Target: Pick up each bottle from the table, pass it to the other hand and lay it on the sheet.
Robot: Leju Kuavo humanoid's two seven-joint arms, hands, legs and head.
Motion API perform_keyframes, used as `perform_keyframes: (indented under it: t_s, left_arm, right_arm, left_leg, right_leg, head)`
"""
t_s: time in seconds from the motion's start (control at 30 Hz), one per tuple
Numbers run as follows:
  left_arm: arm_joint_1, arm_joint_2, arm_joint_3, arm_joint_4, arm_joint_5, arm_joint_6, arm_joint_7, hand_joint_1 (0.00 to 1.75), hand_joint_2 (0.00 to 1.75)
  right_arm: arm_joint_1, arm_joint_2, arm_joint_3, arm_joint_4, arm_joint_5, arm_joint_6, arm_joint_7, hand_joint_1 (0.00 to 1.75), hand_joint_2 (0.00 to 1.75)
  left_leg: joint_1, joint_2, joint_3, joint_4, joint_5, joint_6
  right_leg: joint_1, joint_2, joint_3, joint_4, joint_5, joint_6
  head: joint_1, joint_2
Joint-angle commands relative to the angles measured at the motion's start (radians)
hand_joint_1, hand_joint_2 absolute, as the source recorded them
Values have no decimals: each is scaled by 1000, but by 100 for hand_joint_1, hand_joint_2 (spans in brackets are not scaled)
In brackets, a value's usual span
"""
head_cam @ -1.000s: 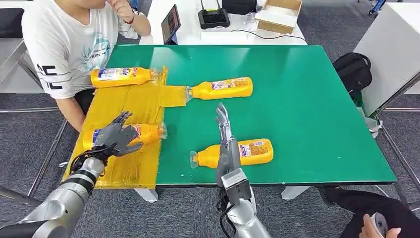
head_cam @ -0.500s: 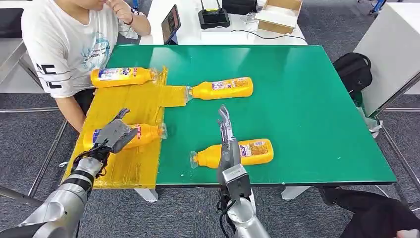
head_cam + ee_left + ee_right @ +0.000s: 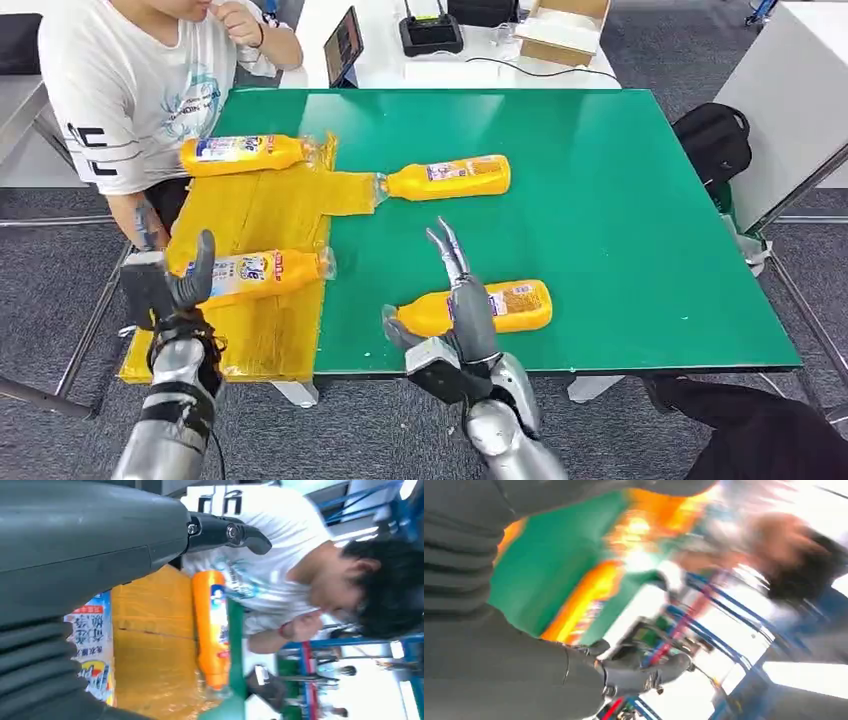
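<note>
Both empty: left hand [image 3: 165,285] raised, fingers spread; right hand [image 3: 455,300] splayed over bottle [image 3: 500,307].

Grey carpet floor [image 3: 60,300], white desk [image 3: 480,70] behind green table [image 3: 620,200].

Motion blur is smearing the whole right wrist view, the right hand [image 3: 455,300] is covering the middle of the near bottle [image 3: 470,309] on the green table [image 3: 620,220], and the left hand [image 3: 165,285] is hiding the base of the bottle on the sheet [image 3: 262,272].
</note>
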Motion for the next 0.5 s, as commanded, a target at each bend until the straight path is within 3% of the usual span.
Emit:
perform_keyframes:
  t_s: [0.03, 0.27, 0.5]
  left_arm:
    - [148, -15, -92, -215, 24, 2, 4, 0, 175]
    - [161, -19, -103, -169, 1, -21, 4, 0, 175]
    - [138, -28, -114, -95, -17, -51, 4, 0, 175]
  right_arm:
    - [-107, -202, -59, 126, 97, 151, 119, 0, 175]
    - [-87, -233, -77, 137, 108, 222, 172, 0, 175]
    - [-124, -258, -53, 271, 85, 306, 184, 0, 175]
  left_leg:
    - [0, 0, 1, 0, 0, 1]
    - [0, -1, 4, -1, -2, 2]
    - [0, -1, 1, -1, 0, 2]
  right_leg:
    - [0, -1, 2, -1, 0, -1]
    - [1, -2, 5, -2, -2, -3]
    - [0, -1, 2, -1, 0, -1]
  head:
    - [1, 0]
    - [1, 0]
    - [1, 0]
